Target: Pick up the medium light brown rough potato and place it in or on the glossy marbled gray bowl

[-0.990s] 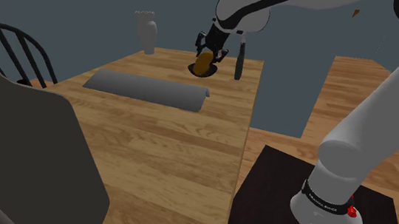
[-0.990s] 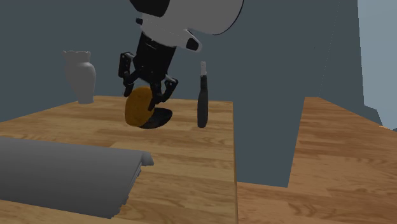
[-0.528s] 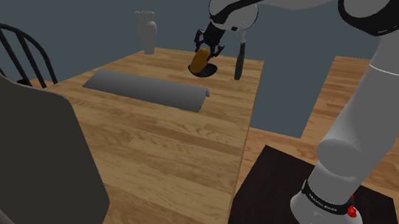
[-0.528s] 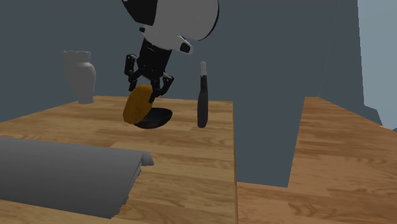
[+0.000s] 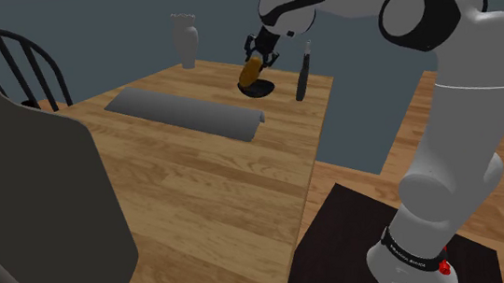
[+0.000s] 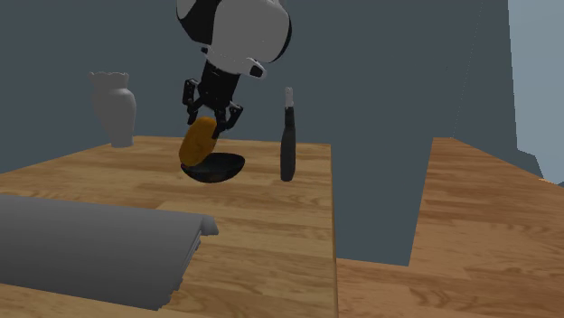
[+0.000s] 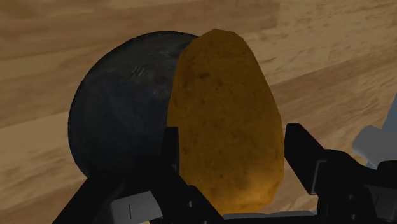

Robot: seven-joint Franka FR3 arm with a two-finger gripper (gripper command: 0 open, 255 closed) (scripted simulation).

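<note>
You had the gripper closed on the potato. One black finger pressed each flank near its upper end, and the jaws stood only as far apart as the potato was thick. The potato hung clear of the table, just above the bowl.

The relation that mattered was potato to bowl. The potato's long axis ran down from the fingers toward the bowl, tilted rather than plumb. In the second exterior view its lower end leaned over the bowl's rim on that view's left. In the wrist view the potato covered one side of the bowl, and the hollow opened beside it rather than squarely behind it. I judged that a release there risked the lower end catching the rim. A small shift toward the bowl's centre looked like what the drop called for.

You could not tell whether the lower tip was touching the rim or merely close. The potato hid the far part of the bowl and the finger pads. The bowl read as dark grey, with its marbling faint. A dark bottle stood just beside the bowl, and a pale vase stood well apart from it.
</note>
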